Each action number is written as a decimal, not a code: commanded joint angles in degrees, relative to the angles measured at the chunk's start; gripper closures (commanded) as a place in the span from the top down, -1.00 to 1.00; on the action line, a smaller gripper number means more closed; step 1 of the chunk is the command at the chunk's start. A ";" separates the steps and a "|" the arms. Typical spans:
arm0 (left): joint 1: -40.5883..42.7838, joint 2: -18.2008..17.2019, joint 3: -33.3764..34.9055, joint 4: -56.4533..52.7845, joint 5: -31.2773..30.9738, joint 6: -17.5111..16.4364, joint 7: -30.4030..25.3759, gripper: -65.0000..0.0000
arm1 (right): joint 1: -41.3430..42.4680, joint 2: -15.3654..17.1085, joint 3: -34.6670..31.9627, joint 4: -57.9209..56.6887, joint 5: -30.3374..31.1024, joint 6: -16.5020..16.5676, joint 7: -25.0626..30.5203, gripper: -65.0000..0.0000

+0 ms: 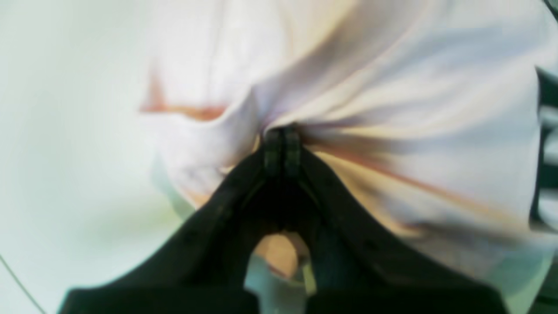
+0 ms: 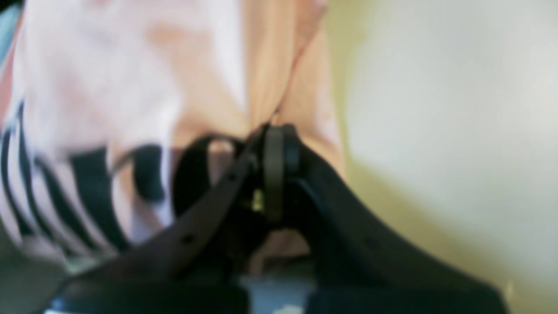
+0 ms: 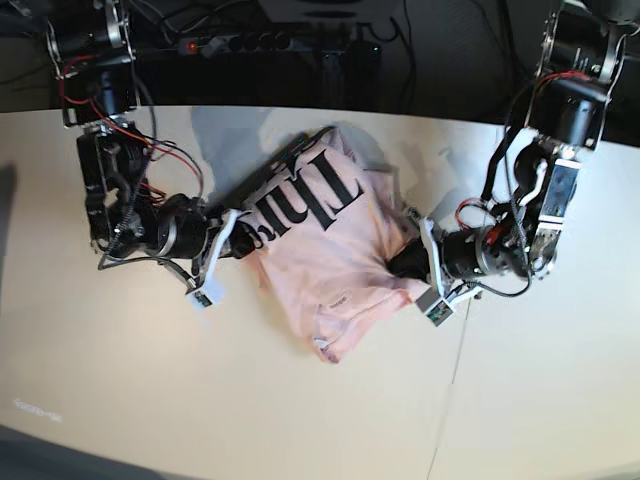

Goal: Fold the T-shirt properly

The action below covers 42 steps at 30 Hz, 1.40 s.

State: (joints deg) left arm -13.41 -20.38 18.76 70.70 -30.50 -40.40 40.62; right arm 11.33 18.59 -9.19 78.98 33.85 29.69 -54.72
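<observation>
Held above table [image 3: 120, 400]: T-shirt [image 3: 330, 250] bunched, print up, unfolded.
Left gripper [image 1: 282, 131] and right gripper [image 2: 274, 131] clamped on opposite edges; folding hardly begun.

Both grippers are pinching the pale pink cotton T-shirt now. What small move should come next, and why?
Probably draw the two grippers apart. The left gripper and right gripper are shut on opposite sides of the pale pink cotton T-shirt, which hangs bunched and creased, lettering up.

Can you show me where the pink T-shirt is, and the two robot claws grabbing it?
T-shirt [image 3: 330, 255]: base view, plain pink cloth below the black lettering.
left gripper [image 1: 282, 146]: left wrist view, closed fingertips pinching cloth.
right gripper [image 2: 278, 150]: right wrist view, closed fingertips pinching cloth.
</observation>
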 commanded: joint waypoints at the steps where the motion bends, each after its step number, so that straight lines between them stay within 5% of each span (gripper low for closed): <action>1: -2.23 -0.72 -0.35 -0.48 1.16 0.40 0.28 -1.00 | -1.57 0.90 0.76 2.12 -0.15 2.47 -1.46 -1.00; 13: -3.72 -0.63 -0.35 -1.64 0.26 0.40 0.33 -1.00 | -19.58 -4.55 1.64 17.46 -0.42 2.49 0.00 -1.00; 18: -3.72 -1.90 -1.49 -0.33 -6.05 0.40 1.27 -1.00 | -20.39 -4.63 3.43 20.81 -3.10 2.47 1.84 -1.00; 26: -2.21 -7.19 -12.98 10.58 -23.67 0.40 16.90 -1.00 | -21.05 -3.52 14.80 21.07 -1.36 2.49 1.09 -1.00; 33: 15.63 -14.12 -24.30 21.73 -29.07 0.40 19.91 -1.00 | -32.72 -1.09 28.06 29.20 2.27 2.67 0.66 -1.00; 42: 43.60 -12.90 -40.48 32.52 -27.02 0.40 18.45 -1.00 | -53.55 -1.36 36.24 33.92 4.46 2.64 0.68 -1.00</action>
State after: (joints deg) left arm 30.17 -32.51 -21.39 102.43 -56.25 -39.51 59.44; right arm -42.04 16.67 26.61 112.09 37.45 29.80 -54.74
